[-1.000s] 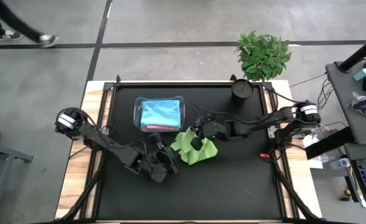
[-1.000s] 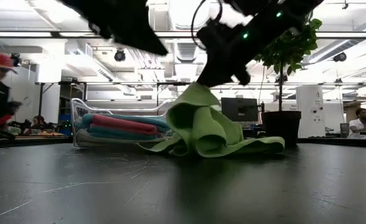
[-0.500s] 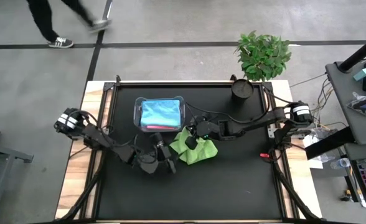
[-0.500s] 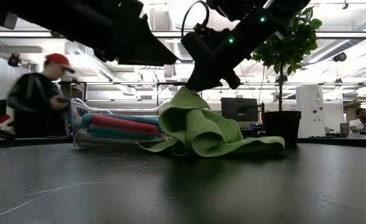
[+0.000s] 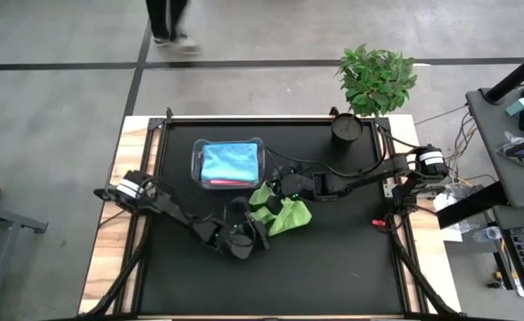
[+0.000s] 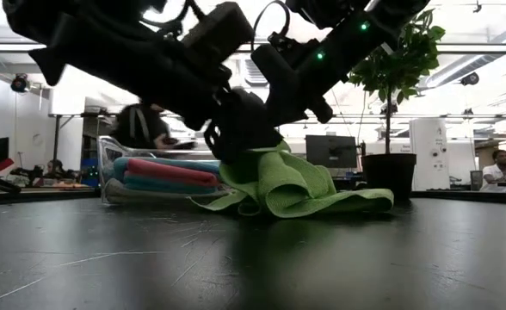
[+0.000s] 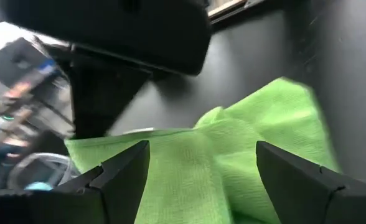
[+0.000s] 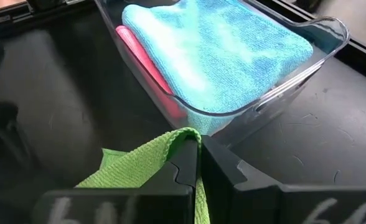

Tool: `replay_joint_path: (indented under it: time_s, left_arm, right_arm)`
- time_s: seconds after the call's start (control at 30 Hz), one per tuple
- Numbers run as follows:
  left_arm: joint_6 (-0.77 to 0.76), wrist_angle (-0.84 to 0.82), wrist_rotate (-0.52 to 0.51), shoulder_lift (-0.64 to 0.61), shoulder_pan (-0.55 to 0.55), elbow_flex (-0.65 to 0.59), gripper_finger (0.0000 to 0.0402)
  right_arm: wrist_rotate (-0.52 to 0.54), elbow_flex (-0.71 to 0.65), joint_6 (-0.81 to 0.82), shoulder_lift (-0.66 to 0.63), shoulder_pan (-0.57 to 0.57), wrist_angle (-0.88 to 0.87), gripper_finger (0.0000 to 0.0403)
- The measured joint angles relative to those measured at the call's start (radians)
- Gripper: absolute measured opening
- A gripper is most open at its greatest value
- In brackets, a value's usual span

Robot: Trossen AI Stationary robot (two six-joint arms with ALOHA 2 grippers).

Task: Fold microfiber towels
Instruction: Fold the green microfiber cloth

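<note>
You're well into the pile: a light blue towel (image 5: 229, 162) and a pink towel (image 8: 147, 57) already lie folded in the clear tub (image 5: 197, 166), and only the lime green towel (image 5: 282, 212) sits rumpled on the mat just beside it, so by my read this is the last one in sight to fold. Your right gripper (image 8: 198, 163) is pinched tight on a raised edge of the green cloth, while your left gripper (image 7: 198, 180) hangs over it with fingers spread wide, holding nothing. The black table mat (image 5: 333, 267) lies bare around them, a potted plant (image 5: 376, 78) stands at the far corner, and a person (image 5: 167, 20) crosses the grey floor beyond.
</note>
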Motion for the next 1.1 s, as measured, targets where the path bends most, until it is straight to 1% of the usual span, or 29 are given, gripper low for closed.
replay_joint_path:
  time_s: [0.07, 0.13, 0.17, 0.27, 0.33, 0.5, 0.63, 0.73, 0.83, 0.9, 1.0, 1.1]
  left_arm:
    - [0.034, -0.013, -0.078, 0.026, -0.001, 0.023, 0.0276]
    - [0.043, -0.012, -0.116, 0.037, 0.000, 0.035, 0.0276]
    - [0.041, -0.012, -0.115, 0.037, 0.000, 0.035, 0.0276]
    - [0.015, -0.012, -0.062, 0.036, 0.003, 0.025, 0.0276]
    - [-0.002, -0.027, -0.053, 0.036, 0.003, 0.019, 0.0276]
    - [-0.027, -0.136, -0.001, 0.033, -0.006, 0.018, 0.0276]
    - [-0.077, -0.195, -0.020, 0.032, 0.001, 0.015, 0.0276]
    - [-0.079, -0.195, -0.040, 0.032, 0.007, 0.013, 0.0263]
    - [-0.084, -0.193, -0.077, 0.032, 0.010, 0.013, 0.0232]
    - [-0.103, -0.193, -0.096, 0.031, 0.014, 0.012, 0.0200]
    - [-0.124, -0.197, -0.106, 0.024, 0.020, 0.007, 0.0127]
    - [-0.130, -0.195, -0.106, 0.008, 0.018, 0.007, 0.0034]
  right_arm:
    - [0.000, 0.000, 0.000, 0.000, 0.000, -0.001, 0.0008]
    - [0.000, -0.001, 0.000, 0.000, 0.000, -0.009, 0.0008]
    - [0.000, -0.001, 0.001, 0.000, 0.000, -0.010, 0.0008]
    - [0.001, -0.003, 0.003, 0.000, 0.000, -0.014, 0.0008]
    - [0.001, -0.003, 0.007, 0.000, 0.000, -0.015, 0.0008]
    - [0.001, -0.003, 0.009, -0.001, 0.000, -0.022, 0.0008]
    - [0.001, -0.003, 0.009, -0.001, 0.000, -0.022, 0.0008]
    - [0.000, -0.003, 0.008, -0.001, 0.000, -0.022, 0.0008]
    - [0.000, -0.003, 0.006, -0.002, 0.004, -0.023, 0.0008]
    - [-0.002, -0.003, 0.003, -0.002, 0.009, -0.025, 0.0008]
    - [-0.031, -0.004, -0.002, -0.002, 0.016, -0.025, 0.0008]
    - [-0.044, -0.004, -0.003, -0.002, 0.021, -0.029, 0.0008]
